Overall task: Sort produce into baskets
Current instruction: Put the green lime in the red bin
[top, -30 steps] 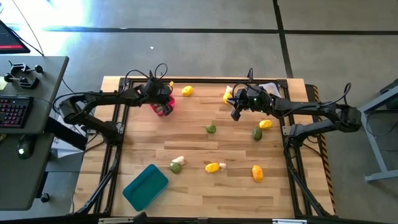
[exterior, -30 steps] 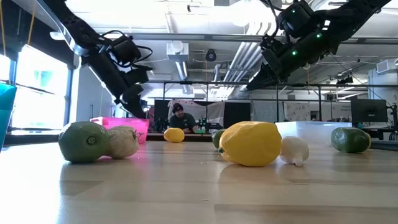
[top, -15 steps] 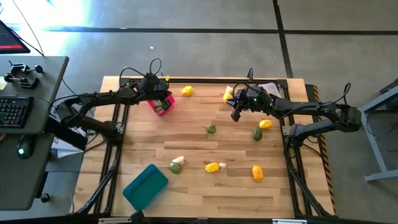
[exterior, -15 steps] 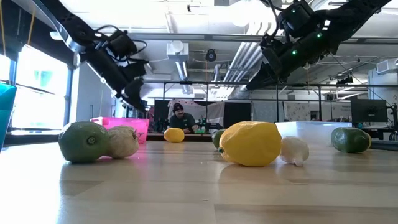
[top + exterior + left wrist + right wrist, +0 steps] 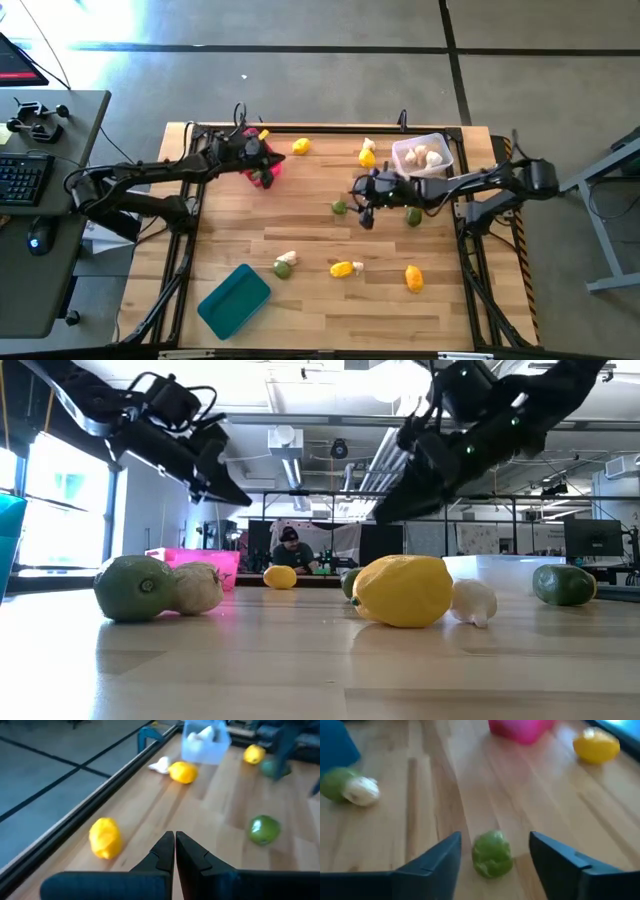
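Observation:
My right gripper point(image 5: 495, 851) is open well above the table's middle, its fingers still above and short of a green fruit point(image 5: 491, 854) point(image 5: 340, 208). My left gripper point(image 5: 174, 851) point(image 5: 266, 158) is shut and empty, raised over the pink basket point(image 5: 262, 176) at the far left. The whitish basket point(image 5: 422, 156) at the far right holds white bulbs. The teal basket point(image 5: 233, 299) lies at the near left. Loose produce rests on the wood: lemons point(image 5: 300, 146) point(image 5: 367, 157) point(image 5: 413, 277), a green one point(image 5: 413, 215), and a green-and-white pair point(image 5: 284, 265).
Another lemon with a white bulb point(image 5: 345, 268) lies near the table's front middle. A black metal rail point(image 5: 330, 127) runs along the far edge. A desk with a keyboard point(image 5: 25, 178) stands left of the table. A person point(image 5: 290, 550) sits in the room beyond.
My right gripper has swung away from the whitish basket toward the table's middle and sunk a little toward the green fruit, uncovering the basket. My left gripper has risen from the pink basket, drawn back a little and tipped nearer to level, staying shut.

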You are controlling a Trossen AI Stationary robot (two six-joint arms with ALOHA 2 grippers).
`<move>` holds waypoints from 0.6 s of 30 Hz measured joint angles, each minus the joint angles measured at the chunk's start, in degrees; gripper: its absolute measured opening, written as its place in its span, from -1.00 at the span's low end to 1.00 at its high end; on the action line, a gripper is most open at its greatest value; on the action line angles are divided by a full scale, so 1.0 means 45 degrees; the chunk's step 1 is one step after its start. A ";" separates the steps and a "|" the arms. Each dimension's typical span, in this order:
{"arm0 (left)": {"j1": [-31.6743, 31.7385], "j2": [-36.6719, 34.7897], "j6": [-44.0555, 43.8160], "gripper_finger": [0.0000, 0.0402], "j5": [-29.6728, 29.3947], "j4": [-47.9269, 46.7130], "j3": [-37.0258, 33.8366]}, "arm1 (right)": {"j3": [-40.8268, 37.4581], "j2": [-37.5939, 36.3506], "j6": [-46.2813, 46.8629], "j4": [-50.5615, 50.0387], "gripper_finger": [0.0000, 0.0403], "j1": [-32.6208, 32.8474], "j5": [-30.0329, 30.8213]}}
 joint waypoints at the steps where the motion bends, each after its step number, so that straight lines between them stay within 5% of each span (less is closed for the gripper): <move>1: -0.0136 -0.0063 -0.0083 -0.99 0.0001 0.0044 -0.0071 | 0.0000 0.0213 0.0147 -0.0007 0.18 0.0122 0.0181; 7: -0.0835 -0.0165 -0.0301 -0.99 -0.0005 0.0210 -0.0272 | -0.0010 0.1184 0.0039 0.0719 0.40 0.0714 0.1646; 18: -0.1500 -0.0165 -0.0408 -0.99 -0.0055 0.0321 -0.0272 | -0.0005 0.3371 -0.1979 0.2927 0.44 0.0700 0.1638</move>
